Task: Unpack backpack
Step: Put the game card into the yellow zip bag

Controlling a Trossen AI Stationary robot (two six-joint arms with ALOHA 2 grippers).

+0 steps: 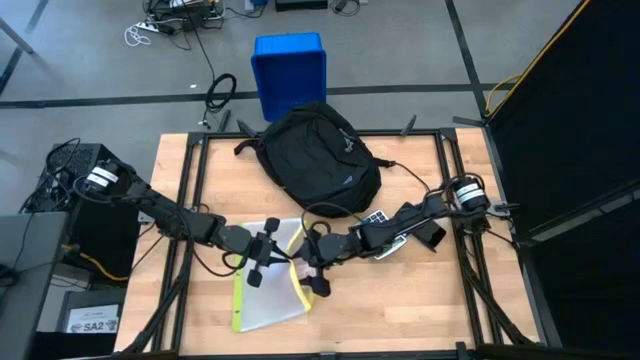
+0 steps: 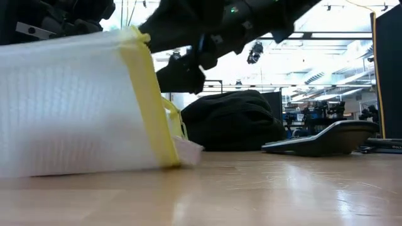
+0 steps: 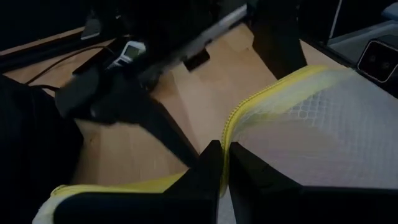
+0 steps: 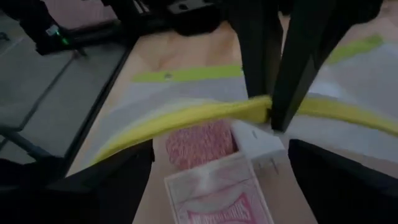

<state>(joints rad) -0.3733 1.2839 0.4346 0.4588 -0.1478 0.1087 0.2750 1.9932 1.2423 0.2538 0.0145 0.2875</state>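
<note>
High view: one backpack (image 1: 318,158), one pouch (image 1: 268,290).

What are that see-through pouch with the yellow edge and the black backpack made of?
The pouch looks like translucent mesh-patterned plastic, hexagon texture showing, with a yellow fabric-like zipper band. The backpack looks like matte black woven fabric, soft and slumped. The table seems pale wood, grain visible.
</note>
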